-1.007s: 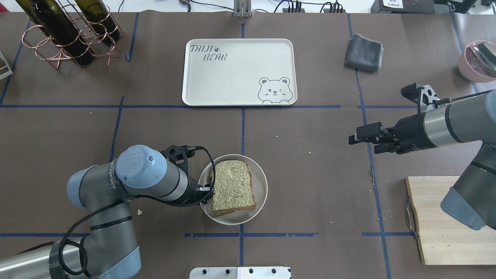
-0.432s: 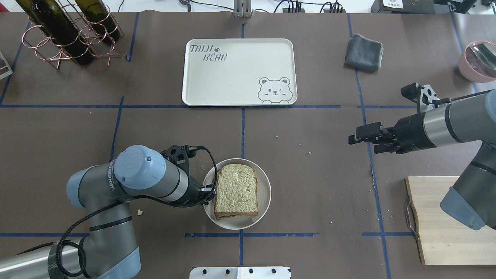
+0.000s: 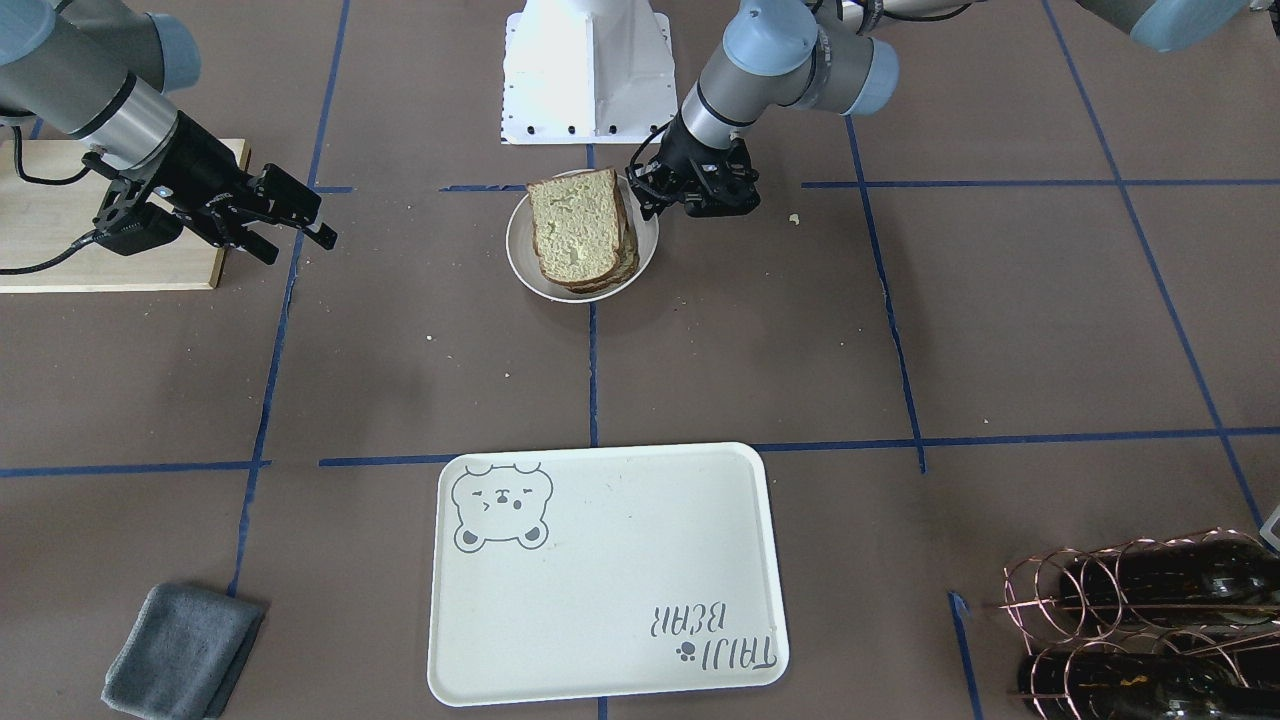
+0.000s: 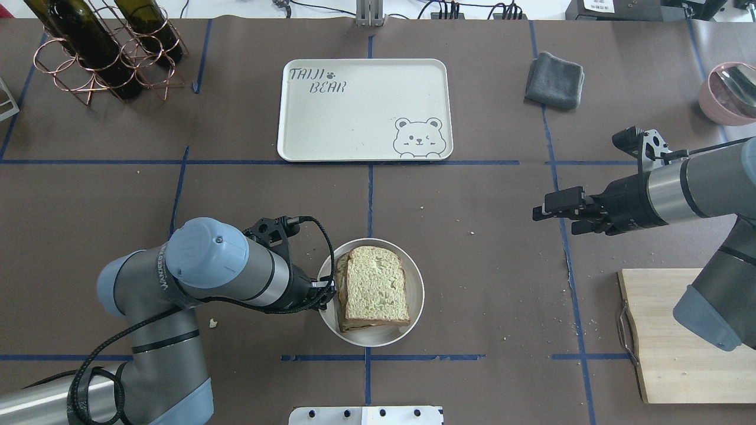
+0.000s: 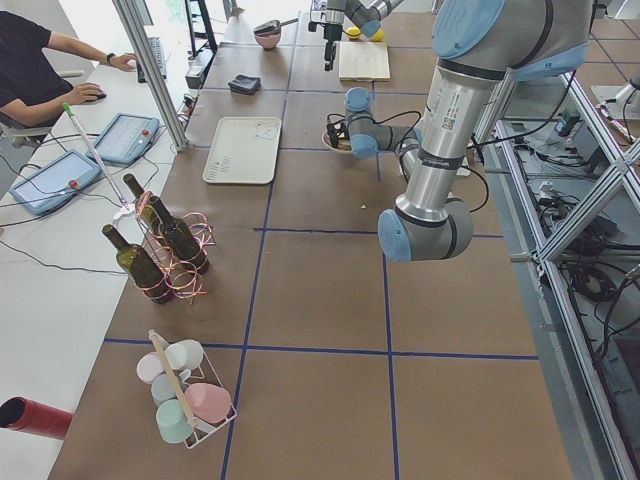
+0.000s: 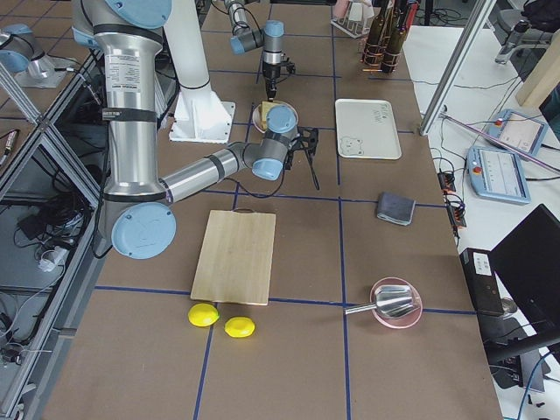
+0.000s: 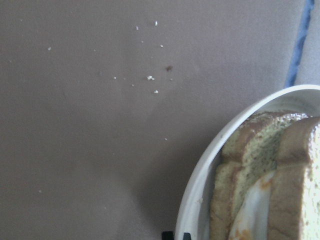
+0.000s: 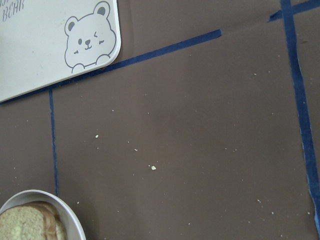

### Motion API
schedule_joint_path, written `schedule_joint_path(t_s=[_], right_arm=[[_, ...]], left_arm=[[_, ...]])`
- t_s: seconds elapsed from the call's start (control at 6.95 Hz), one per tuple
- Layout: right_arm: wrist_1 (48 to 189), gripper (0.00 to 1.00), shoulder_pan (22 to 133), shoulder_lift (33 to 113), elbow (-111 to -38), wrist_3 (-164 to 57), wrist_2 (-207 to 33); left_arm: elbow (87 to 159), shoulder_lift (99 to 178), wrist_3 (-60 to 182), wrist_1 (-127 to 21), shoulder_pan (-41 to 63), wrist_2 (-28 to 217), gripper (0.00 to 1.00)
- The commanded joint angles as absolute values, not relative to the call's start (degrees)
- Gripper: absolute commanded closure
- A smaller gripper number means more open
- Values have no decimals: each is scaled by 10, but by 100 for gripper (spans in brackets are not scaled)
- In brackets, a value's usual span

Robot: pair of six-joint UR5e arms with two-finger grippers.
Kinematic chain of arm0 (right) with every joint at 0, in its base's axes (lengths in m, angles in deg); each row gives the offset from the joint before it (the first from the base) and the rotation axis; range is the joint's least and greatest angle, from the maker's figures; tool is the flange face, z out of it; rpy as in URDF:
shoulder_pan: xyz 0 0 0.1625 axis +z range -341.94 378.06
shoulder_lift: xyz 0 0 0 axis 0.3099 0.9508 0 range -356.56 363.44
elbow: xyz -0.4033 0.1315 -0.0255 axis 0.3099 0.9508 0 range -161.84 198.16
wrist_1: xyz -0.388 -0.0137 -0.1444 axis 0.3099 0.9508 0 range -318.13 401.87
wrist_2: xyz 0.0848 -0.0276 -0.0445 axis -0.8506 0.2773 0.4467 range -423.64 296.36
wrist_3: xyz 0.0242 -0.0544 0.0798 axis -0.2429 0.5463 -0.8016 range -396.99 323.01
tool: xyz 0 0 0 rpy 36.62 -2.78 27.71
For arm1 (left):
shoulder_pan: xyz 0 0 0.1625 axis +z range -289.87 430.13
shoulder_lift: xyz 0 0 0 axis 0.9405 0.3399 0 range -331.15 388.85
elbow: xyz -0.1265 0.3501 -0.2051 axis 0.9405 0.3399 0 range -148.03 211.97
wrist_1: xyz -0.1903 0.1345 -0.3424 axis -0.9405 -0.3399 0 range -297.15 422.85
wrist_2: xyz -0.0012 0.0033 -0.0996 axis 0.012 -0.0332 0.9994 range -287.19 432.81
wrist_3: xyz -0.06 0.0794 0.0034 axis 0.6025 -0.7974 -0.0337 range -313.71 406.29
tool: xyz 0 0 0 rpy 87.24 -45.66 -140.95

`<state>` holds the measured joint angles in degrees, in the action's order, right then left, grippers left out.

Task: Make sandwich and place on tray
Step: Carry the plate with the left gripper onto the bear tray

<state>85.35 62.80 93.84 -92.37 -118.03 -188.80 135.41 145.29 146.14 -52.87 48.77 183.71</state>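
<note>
We log the tray far ahead of the robot, long axis across the table, nothing on it yet. The plate sits near the base, well apart from the tray, and carries the sandwich (egg shows between the slices in the left wrist view). The left gripper is much the nearer and, we judge, pinches the plate's left rim, with the sandwich just right of its fingers. The right gripper hangs spread, empty

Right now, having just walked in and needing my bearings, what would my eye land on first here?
The sandwich, egg peeking between the slices, sits on a white plate near the robot, the left gripper pinching its rim. Beyond it lies the bear tray, nothing on it; the right gripper hovers open off to the side.
</note>
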Motion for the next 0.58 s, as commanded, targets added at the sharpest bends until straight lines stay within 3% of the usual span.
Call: schedule_joint_path(t_s=[0.0,0.43], right_arm=[[853,0,645,965,-931,-1180,-1896],[853,0,683,977,-935,-1180,-1929]], left_arm=[[1344,1468,1622,-576,473,1834,100],[1238,1567,1748,-577,439,1756,100]])
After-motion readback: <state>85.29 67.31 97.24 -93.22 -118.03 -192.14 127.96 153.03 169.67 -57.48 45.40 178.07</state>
